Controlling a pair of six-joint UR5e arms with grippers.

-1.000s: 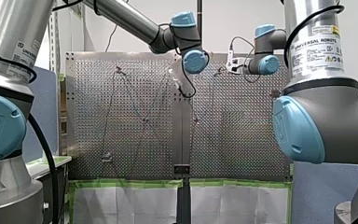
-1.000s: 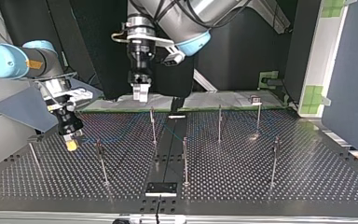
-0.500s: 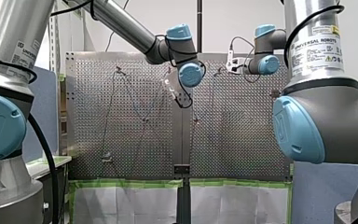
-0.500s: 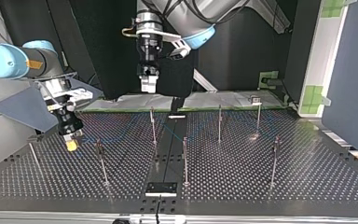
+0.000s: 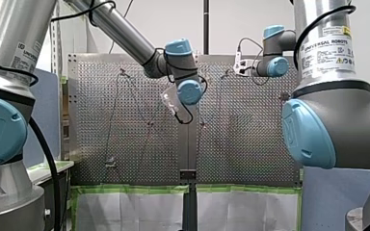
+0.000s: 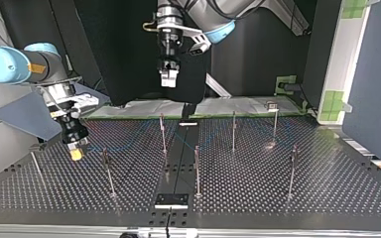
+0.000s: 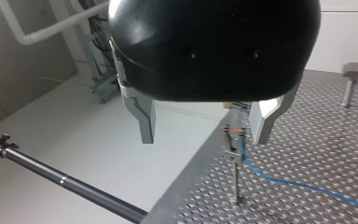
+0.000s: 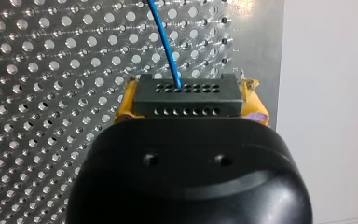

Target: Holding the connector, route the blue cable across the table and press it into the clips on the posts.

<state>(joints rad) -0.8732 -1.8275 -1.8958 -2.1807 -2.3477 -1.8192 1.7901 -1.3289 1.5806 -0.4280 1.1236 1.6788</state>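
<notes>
In the right wrist view, cannot see most of the yellow pads [image 8: 124, 106]: hidden behind the black body of my right gripper [image 8: 186, 100]. Same for the back of the connector [image 8: 186, 95]. Cannot follow the blue cable [image 8: 165, 42] far: cut off at the edge. In the left wrist view, cannot see the tops of the fingers [image 7: 142, 116] of my left gripper [image 7: 204, 140], tucked under its black shell. Cannot tell if the cable sits in the clip [image 7: 233, 130] on the post [image 7: 236, 172]: too blurry. Cannot see either end of the dark pole [image 7: 74, 185]. In the top view, cannot make out any clip on the posts [image 6: 163, 135]: too small.
</notes>
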